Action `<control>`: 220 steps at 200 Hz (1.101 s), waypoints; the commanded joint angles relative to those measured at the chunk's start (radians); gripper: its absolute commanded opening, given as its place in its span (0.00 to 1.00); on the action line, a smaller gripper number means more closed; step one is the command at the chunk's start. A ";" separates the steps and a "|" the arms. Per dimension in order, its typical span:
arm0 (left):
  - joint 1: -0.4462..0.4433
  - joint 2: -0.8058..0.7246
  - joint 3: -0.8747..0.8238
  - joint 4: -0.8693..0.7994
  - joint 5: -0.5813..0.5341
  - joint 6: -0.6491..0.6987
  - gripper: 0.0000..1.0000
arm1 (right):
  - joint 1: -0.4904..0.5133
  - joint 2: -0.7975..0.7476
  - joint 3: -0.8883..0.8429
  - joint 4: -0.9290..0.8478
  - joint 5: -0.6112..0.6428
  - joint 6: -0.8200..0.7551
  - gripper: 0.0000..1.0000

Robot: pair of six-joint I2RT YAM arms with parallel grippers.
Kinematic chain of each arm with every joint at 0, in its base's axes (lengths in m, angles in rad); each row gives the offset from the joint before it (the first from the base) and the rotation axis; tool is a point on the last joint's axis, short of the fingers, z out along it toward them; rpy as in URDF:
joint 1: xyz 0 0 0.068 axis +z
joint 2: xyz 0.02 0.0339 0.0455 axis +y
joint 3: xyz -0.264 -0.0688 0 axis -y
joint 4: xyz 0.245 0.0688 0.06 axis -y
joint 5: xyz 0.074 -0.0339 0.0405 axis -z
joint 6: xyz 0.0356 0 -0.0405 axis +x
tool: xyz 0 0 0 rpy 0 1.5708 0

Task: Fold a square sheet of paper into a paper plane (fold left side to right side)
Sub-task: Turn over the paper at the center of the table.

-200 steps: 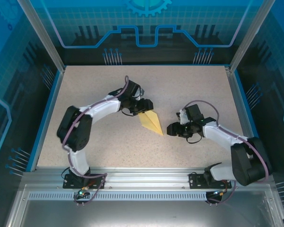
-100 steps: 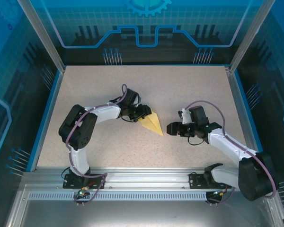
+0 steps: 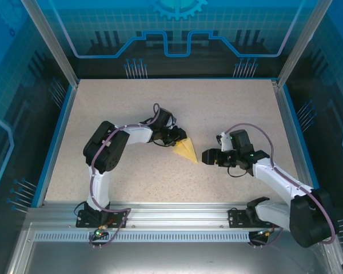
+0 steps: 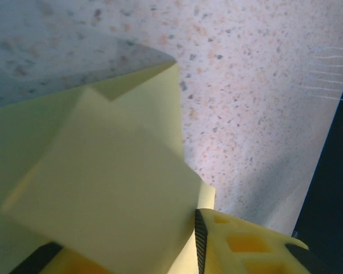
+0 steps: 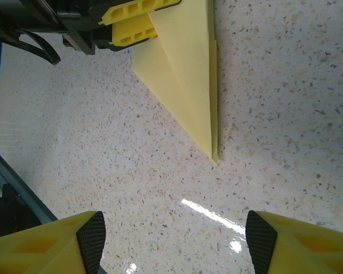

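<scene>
Folded sheet: light, limp, creases easily, slides on table. Left gripper pinching wide far-left end; right gripper wide, empty. Grip edges, never tip.

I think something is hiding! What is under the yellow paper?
Around the folded square sheet of paper you see speckled table. The paper's layers cover the patch beneath, so nothing there can be checked. The left gripper meets its wide end.

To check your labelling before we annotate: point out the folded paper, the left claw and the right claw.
folded paper (image 5: 190, 68), right wrist view, on its upper flap.
left claw (image 3: 178, 140), top view, between its fingertips.
right claw (image 5: 174, 240), right wrist view, midway between its fingertips.
</scene>
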 commanded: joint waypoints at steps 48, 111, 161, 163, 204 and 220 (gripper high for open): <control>-0.005 -0.189 -0.049 0.040 0.014 0.052 0.07 | -0.160 -0.025 -0.008 0.132 -0.212 0.023 0.96; -0.005 -0.551 0.002 0.000 0.003 0.196 0.09 | -0.248 -0.026 0.121 0.241 -0.527 0.037 0.99; -0.027 -0.669 -0.138 0.243 0.043 0.217 0.10 | -0.204 -0.037 0.154 0.425 -0.631 0.142 0.99; -0.026 -0.670 -0.142 0.252 0.047 0.215 0.10 | -0.201 -0.037 0.156 0.424 -0.630 0.138 0.99; -0.034 -0.693 -0.158 0.252 0.105 0.230 0.10 | -0.116 -0.027 0.165 0.466 -0.579 0.156 0.99; -0.036 -0.701 -0.166 0.253 0.115 0.237 0.10 | -0.085 -0.018 0.176 0.473 -0.557 0.162 1.00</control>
